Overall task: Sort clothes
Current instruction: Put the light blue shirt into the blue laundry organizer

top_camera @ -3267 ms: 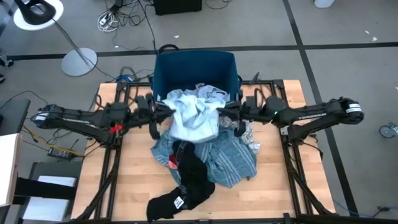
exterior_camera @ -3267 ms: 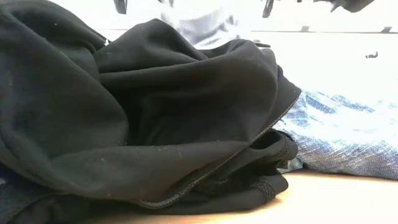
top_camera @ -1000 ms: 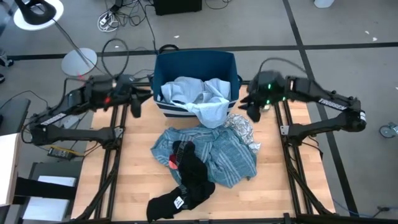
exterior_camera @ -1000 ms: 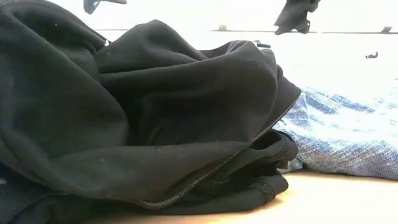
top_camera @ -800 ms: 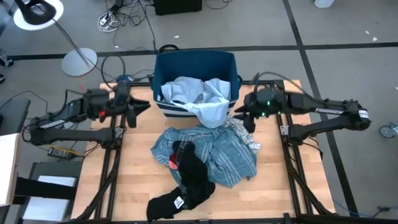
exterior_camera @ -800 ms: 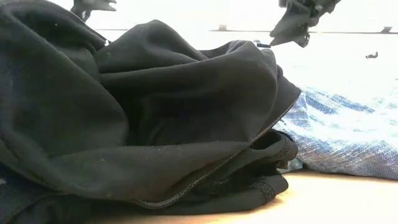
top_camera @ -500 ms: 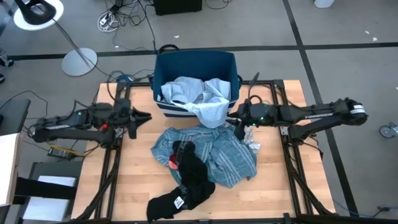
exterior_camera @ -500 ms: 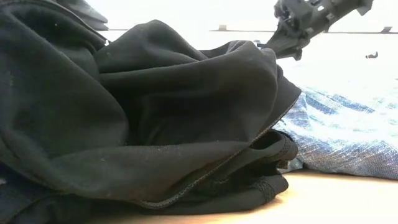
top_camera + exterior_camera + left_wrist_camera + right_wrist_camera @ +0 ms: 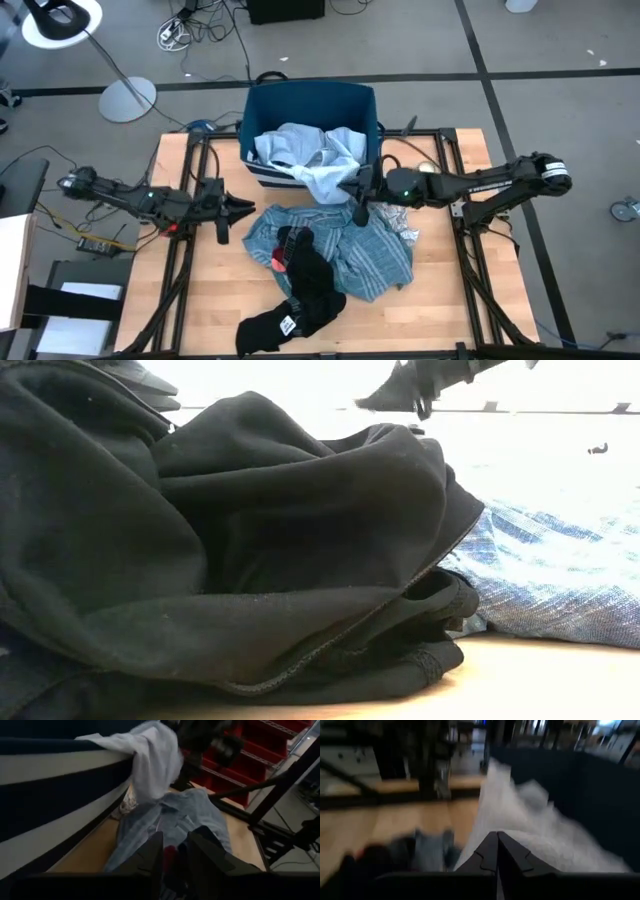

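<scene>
The light blue shirt lies in the dark blue bin, one flap hanging over the near rim. The teal striped cloth lies spread on the table. The black pieces and the small red piece lie on it. The white-and-grey patterned cloth lies at its right. My left gripper is open and empty, left of the teal cloth. My right gripper is shut, well above the table, beside the hanging flap. My right gripper's shut fingertips stand right at the shirt's hanging flap, coming level from the table's right. I cannot tell whether they touch it.
The bin stands at the far middle of the wooden table, and its striped wall is close to my left gripper. Black metal frame rails run along both sides. The black cloth fills most of the low view.
Both arms have come down from beside the bin. My left gripper has gone toward the near edge and the teal cloth's left side. My right gripper has gone toward the table's left, over the patterned cloth, up to the shirt's hanging flap. The light blue shirt has gone from between my grippers into the bin; the other clothes have stayed in place.
</scene>
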Controlling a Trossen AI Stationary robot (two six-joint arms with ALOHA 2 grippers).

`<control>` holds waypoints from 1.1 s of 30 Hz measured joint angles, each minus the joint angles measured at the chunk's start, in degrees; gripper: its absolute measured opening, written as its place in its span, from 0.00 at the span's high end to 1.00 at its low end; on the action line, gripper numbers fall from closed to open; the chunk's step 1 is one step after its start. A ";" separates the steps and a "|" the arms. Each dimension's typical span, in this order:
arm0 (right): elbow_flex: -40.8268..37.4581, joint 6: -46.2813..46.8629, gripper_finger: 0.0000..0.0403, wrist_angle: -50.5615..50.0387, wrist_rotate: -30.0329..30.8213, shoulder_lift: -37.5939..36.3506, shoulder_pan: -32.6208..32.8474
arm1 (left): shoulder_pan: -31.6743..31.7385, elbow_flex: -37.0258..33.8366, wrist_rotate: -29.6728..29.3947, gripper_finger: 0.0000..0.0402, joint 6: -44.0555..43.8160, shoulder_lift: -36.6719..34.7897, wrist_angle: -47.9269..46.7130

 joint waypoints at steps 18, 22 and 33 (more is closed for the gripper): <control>29.59 -6.27 0.99 -32.85 3.09 3.72 -4.05 | -17.71 1.36 -18.96 0.77 -8.51 19.16 7.33; 29.64 1.52 0.99 -44.45 6.90 2.73 -3.74 | -19.65 1.32 -22.22 0.77 -8.86 21.82 7.86; 20.88 30.81 1.00 -68.32 29.11 1.23 13.25 | -22.43 1.27 -26.76 0.77 -16.67 32.56 8.01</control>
